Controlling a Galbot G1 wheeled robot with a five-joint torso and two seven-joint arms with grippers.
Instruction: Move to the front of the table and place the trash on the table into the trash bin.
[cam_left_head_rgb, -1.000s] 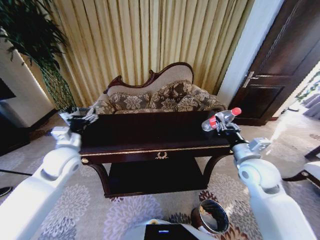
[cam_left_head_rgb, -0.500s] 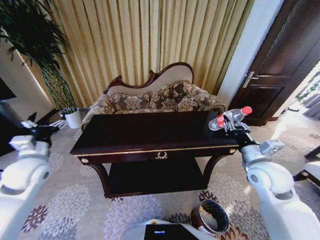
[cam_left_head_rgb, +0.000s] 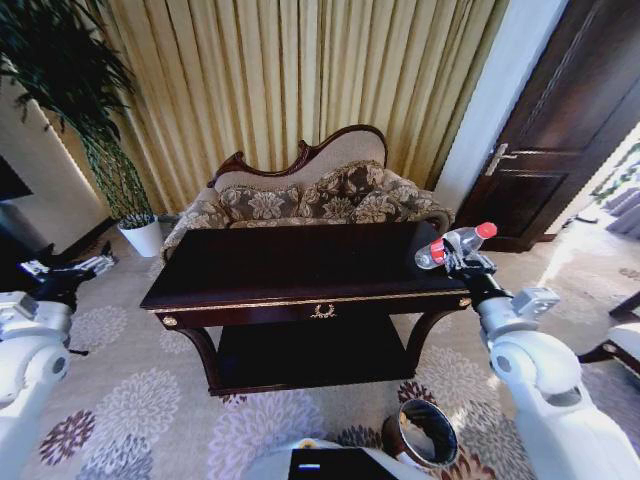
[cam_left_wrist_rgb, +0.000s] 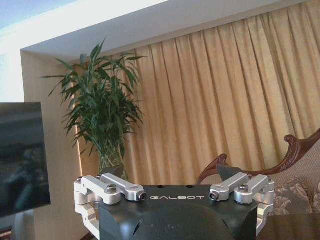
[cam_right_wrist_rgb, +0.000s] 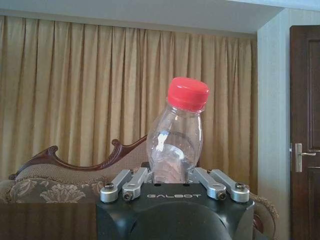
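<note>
The right gripper grasps the bottle above the counter's right end. The bin stands on the floor. The left gripper looks spread, though poorly seen.

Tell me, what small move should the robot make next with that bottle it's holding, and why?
Probably swing the right gripper back and down toward the trash bin. It is shut on the bottle, lifted clear above the table's right end, while the bin stands open on the carpet near the robot's base, so the bottle is not yet over it. The left gripper waits off to the table's left.
</note>
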